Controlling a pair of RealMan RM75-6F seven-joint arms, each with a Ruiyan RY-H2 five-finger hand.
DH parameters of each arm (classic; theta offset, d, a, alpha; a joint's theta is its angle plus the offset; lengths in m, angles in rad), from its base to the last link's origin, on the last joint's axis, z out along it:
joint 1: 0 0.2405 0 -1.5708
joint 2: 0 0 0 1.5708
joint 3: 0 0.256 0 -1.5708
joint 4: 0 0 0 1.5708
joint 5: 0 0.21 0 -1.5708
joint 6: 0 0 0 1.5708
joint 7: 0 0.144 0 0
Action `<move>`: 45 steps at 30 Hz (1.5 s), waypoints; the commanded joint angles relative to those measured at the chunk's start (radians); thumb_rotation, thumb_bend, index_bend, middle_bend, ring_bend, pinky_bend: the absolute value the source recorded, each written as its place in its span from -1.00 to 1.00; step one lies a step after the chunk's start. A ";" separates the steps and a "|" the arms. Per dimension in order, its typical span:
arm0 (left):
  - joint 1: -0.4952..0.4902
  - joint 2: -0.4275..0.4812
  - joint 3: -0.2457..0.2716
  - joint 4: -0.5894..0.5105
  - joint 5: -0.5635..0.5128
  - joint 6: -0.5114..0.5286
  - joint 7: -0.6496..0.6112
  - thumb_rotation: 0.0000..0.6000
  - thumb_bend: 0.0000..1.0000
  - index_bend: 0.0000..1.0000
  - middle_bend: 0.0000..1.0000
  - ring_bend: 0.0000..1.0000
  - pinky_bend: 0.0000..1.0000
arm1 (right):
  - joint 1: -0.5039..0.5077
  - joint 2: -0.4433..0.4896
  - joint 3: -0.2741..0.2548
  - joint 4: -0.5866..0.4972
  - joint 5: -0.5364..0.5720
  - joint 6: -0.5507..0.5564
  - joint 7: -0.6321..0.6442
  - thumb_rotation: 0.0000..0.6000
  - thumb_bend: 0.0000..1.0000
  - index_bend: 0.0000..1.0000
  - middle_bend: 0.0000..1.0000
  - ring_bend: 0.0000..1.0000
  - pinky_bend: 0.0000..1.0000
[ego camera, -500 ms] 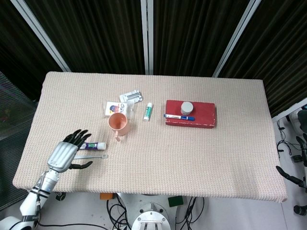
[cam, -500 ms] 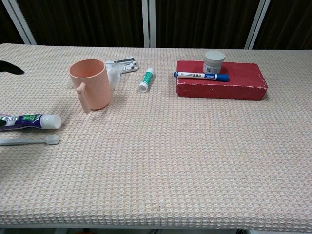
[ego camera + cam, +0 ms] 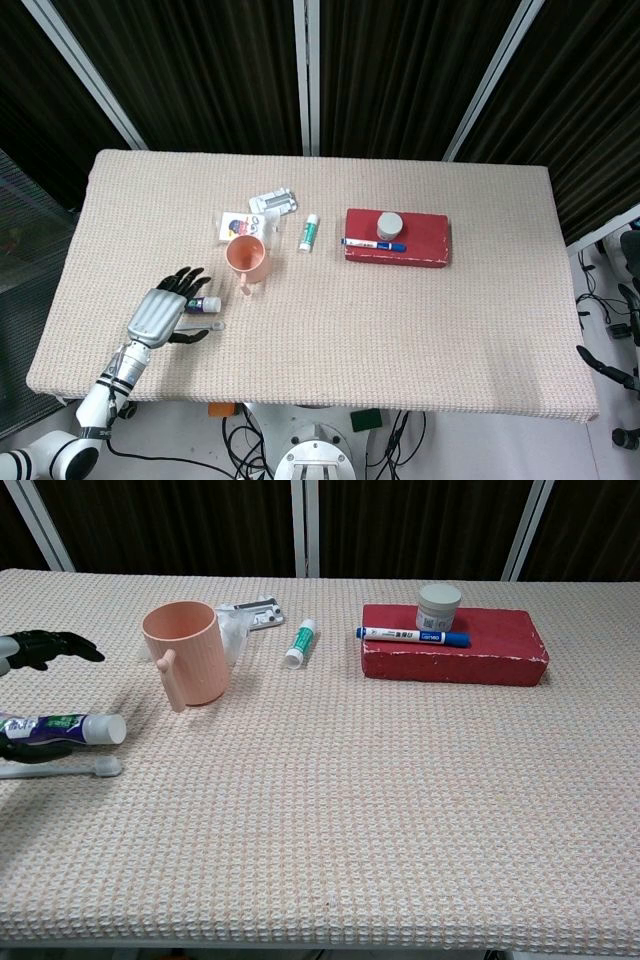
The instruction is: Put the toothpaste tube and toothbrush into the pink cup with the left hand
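The pink cup (image 3: 247, 257) (image 3: 185, 652) stands upright left of the table's middle, handle toward the front. The toothpaste tube (image 3: 207, 303) (image 3: 68, 727) lies in front of it to the left, white cap pointing right. Just nearer the front edge lies the grey toothbrush (image 3: 212, 325) (image 3: 62, 769). My left hand (image 3: 166, 310) (image 3: 42, 646) hovers over the tube's tail with fingers spread beyond it and the thumb (image 3: 30, 748) on the near side, between tube and brush. It holds nothing. The tube's rear part is hidden under the hand in the head view. My right hand shows only at the right edge of the head view, off the table.
A red box (image 3: 420, 245) (image 3: 500, 652) right of centre carries a small jar (image 3: 389, 225) and a blue marker (image 3: 373, 243). Behind the cup lie a small green-white tube (image 3: 310, 231), a blister pack (image 3: 273, 202) and a card (image 3: 236, 222).
My left hand has moved right and forward over the toothpaste tube, and its fingers now reach into the chest view. Tube, brush and cup have not moved.
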 commanded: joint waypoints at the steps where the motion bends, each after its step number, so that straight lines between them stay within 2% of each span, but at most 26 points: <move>1: -0.011 -0.021 -0.012 0.021 -0.028 -0.010 0.014 0.56 -0.70 -0.65 -0.78 -0.91 -0.62 | -0.001 0.000 0.000 0.000 -0.001 0.002 0.000 0.91 -0.36 -1.00 -1.00 -1.00 -1.00; 5: -0.024 -0.046 -0.021 0.044 -0.057 -0.019 0.040 0.87 -0.68 -0.53 -0.72 -0.89 -0.61 | 0.000 -0.001 0.000 0.001 0.002 -0.003 -0.002 0.91 -0.36 -1.00 -1.00 -1.00 -1.00; 10: -0.041 -0.072 -0.024 0.071 -0.094 -0.040 0.093 0.99 -0.64 -0.45 -0.69 -0.87 -0.60 | 0.002 -0.004 0.001 0.003 0.005 -0.010 -0.004 0.91 -0.36 -1.00 -1.00 -1.00 -1.00; 17: -0.049 -0.104 -0.021 0.110 -0.117 -0.037 0.117 1.00 -0.57 -0.26 -0.53 -0.78 -0.56 | 0.004 -0.007 0.001 0.009 0.010 -0.019 -0.006 0.92 -0.36 -1.00 -1.00 -1.00 -1.00; 26: -0.053 -0.132 -0.012 0.154 -0.123 -0.021 0.143 1.00 -0.54 -0.14 -0.37 -0.73 -0.56 | 0.004 -0.010 0.000 0.015 0.010 -0.021 -0.003 0.91 -0.35 -1.00 -1.00 -1.00 -1.00; 37: -0.049 -0.142 -0.006 0.168 -0.107 0.015 0.143 1.00 -0.30 0.06 -0.03 -0.57 -0.56 | 0.003 -0.015 0.000 0.025 0.012 -0.023 0.004 0.91 -0.35 -1.00 -1.00 -1.00 -1.00; 40: -0.043 -0.147 -0.013 0.175 -0.085 0.057 0.119 1.00 -0.25 0.14 0.05 -0.49 -0.52 | 0.003 -0.015 0.001 0.027 0.012 -0.022 0.007 0.91 -0.35 -1.00 -1.00 -1.00 -1.00; 45: -0.019 -0.115 -0.038 0.169 -0.043 0.143 -0.023 1.00 -0.24 0.19 0.09 -0.44 -0.50 | 0.001 -0.015 0.003 0.030 0.015 -0.020 0.013 0.92 -0.35 -1.00 -1.00 -1.00 -1.00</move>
